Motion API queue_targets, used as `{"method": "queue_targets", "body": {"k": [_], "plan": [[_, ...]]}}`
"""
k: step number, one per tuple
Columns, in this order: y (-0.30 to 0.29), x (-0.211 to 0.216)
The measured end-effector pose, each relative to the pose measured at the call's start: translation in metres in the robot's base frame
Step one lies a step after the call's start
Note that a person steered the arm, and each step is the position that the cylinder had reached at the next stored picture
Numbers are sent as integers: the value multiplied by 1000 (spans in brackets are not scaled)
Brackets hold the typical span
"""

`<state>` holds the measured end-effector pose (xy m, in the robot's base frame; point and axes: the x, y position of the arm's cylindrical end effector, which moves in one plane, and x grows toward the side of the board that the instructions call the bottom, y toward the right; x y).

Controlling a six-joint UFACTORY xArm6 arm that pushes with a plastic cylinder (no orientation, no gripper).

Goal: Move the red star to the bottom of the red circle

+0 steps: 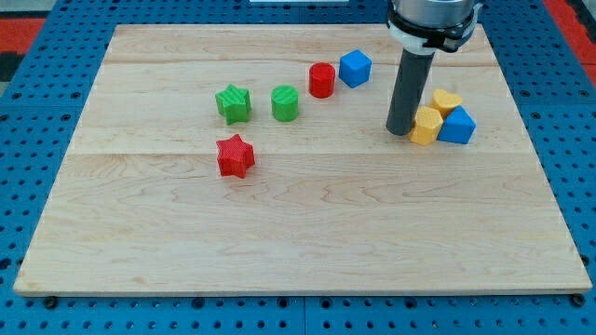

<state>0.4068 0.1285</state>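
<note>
My tip [401, 131] is a bare rod end with no fingers to spread or press, so nothing is pinched; it stands at the right of the frame, touching or just beside the yellow block [426, 127]. That block huddles with a yellow heart [448, 100] and a blue block [458, 126]. The red star [235, 156] lies left of centre on the wooden board [307, 233], well apart from my tip. The red circle [322, 79] sits toward the upper middle, a blue cube [355, 68] just beside it on the right. A green circle [285, 102] and green star [233, 103] lie between star and circle, above the red star
</note>
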Motion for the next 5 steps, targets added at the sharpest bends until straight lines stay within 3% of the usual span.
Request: {"method": "queue_targets", "body": {"k": [1, 2, 3, 4, 5], "plan": [[1, 0], [-3, 43], [-56, 109], [-175, 120], [-252, 108]]}}
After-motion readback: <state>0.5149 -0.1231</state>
